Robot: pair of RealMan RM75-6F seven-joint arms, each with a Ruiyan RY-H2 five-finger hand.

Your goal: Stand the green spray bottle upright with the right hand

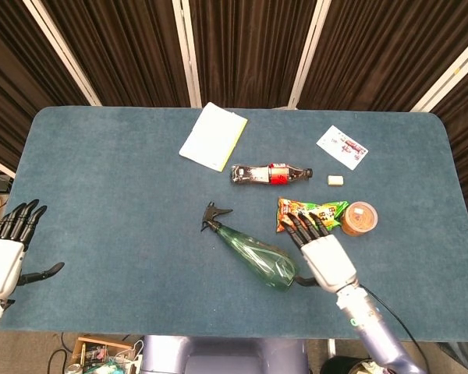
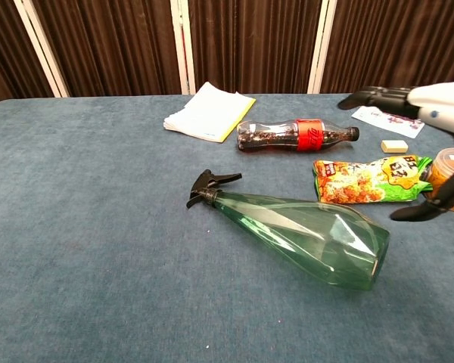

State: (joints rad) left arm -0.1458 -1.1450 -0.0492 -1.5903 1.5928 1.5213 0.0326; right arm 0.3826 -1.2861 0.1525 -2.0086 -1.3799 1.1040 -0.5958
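Spray bottle (image 1: 253, 255): green, clear, cone-shaped, black trigger head; lying on its side mid-table (image 1: 101, 195), nozzle up-left, wide base down-right. Right hand (image 1: 321, 251) just beside the base, over the snack bag (image 1: 312, 215), fingers spread, holding nothing. Left hand (image 1: 6, 251) over the table's left edge, fingers apart, empty.

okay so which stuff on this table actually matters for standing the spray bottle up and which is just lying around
For the job: green spray bottle, lying on its side; right hand, open beside its base.

Just lying about: cola bottle, snack packet, orange-lidded tub, notepad, card, eraser; left hand idle.
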